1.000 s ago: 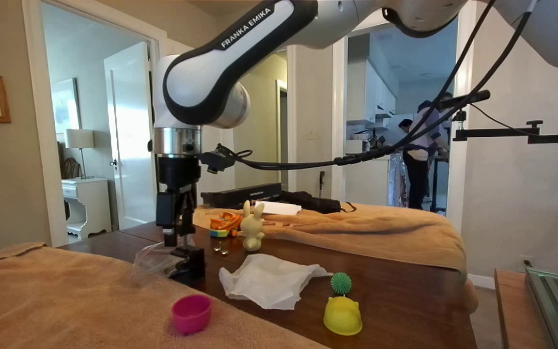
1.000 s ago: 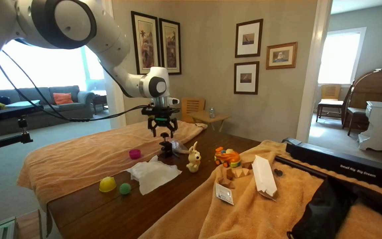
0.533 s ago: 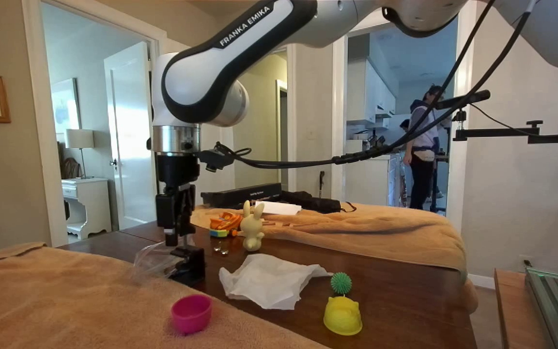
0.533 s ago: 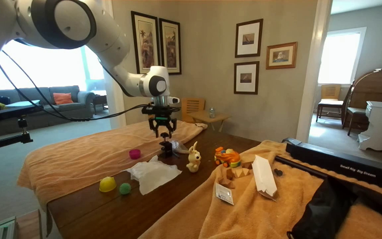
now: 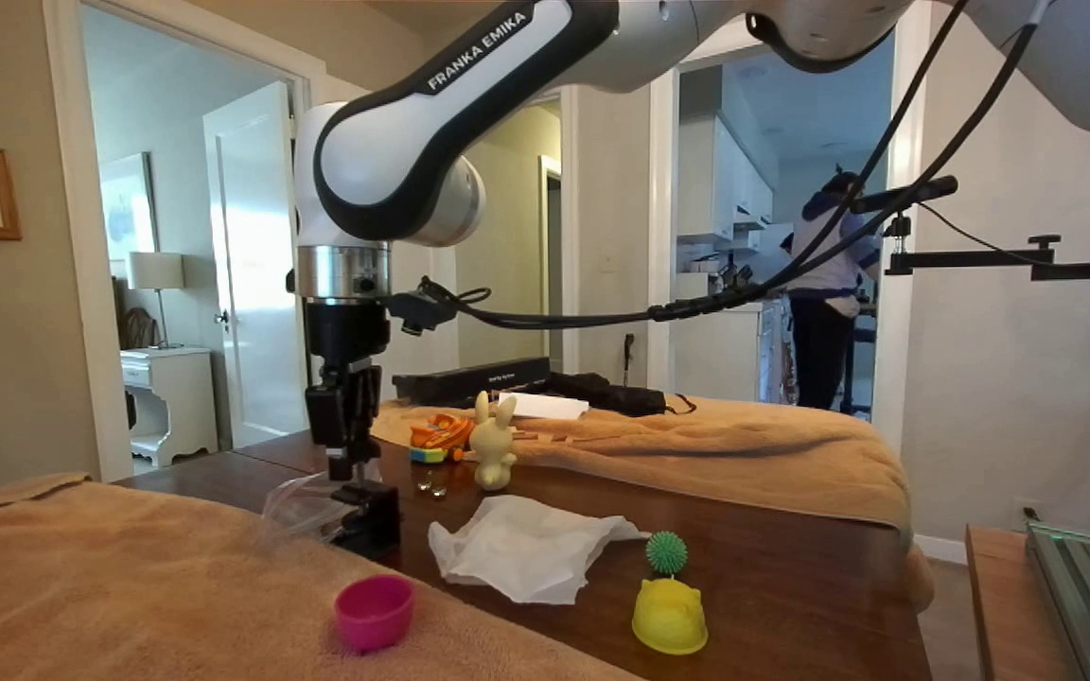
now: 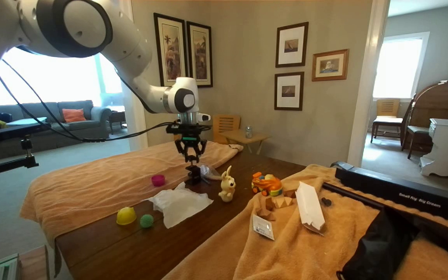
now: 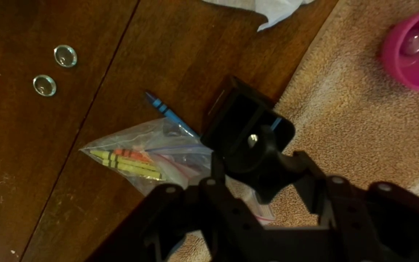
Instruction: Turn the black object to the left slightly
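Looks like the pincer (image 7: 259, 161) is pinching the knob (image 7: 267, 174) on top of the black clamp (image 5: 373, 518), which stands on the wood table (image 7: 180, 65) right by the towel (image 7: 358, 138). My guess is it's held up top so a wrist twist swings the whole thing left, though it might just spin the knob. In the wrist view, the crayon bag (image 7: 176, 165) is at 8 o'clock, maybe touching the clamp, and the pink cup (image 7: 390, 54) is well apart at 2
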